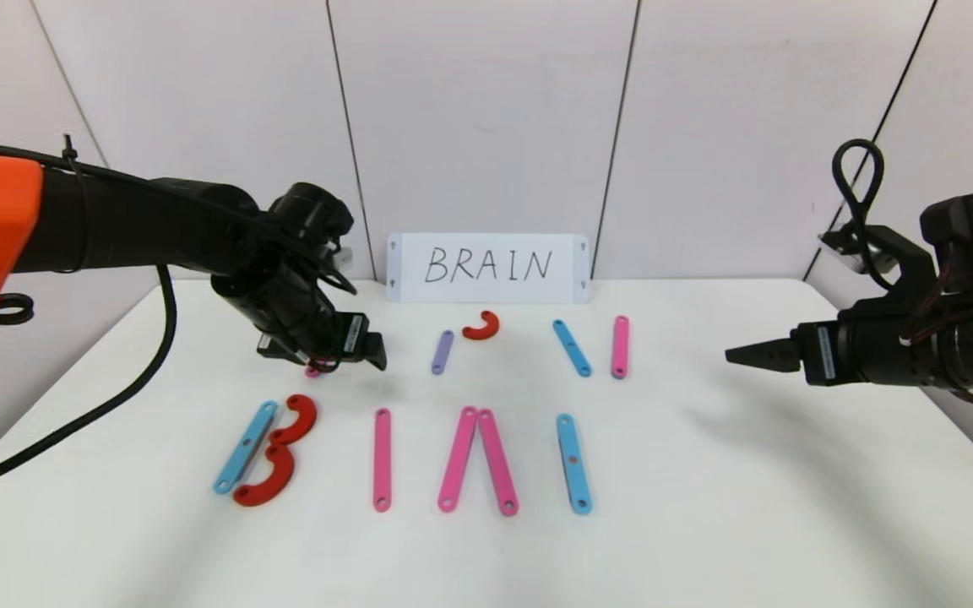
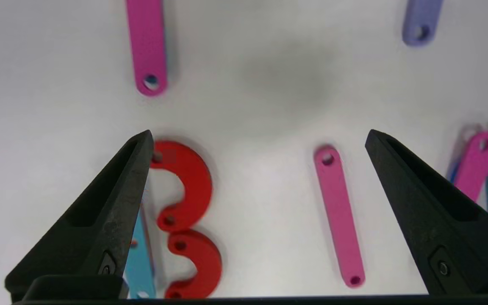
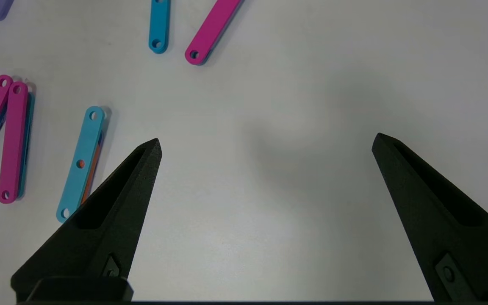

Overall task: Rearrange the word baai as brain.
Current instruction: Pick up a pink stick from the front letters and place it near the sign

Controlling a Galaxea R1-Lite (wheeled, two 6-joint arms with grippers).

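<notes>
The front row holds a B made of a blue bar (image 1: 245, 447) and two red C-curves (image 1: 299, 419) (image 1: 267, 477), then a pink bar (image 1: 382, 459), two pink bars leaning together (image 1: 478, 460), and a blue bar (image 1: 573, 464). My left gripper (image 1: 350, 355) hovers open and empty behind the B. It mostly hides another pink bar (image 1: 313, 370). In the left wrist view the open gripper (image 2: 259, 135) frames the red curves (image 2: 187, 182) and the pink bar (image 2: 339, 216). My right gripper (image 1: 748, 355) (image 3: 267, 140) is open and empty over bare table at the right.
The back row holds a purple bar (image 1: 443, 351), a red curve (image 1: 481, 325), a blue bar (image 1: 572, 347) and a pink bar (image 1: 620, 346). A white card reading "BRAIN" (image 1: 488, 268) stands against the wall. The white table (image 1: 790, 507) ends near the right arm.
</notes>
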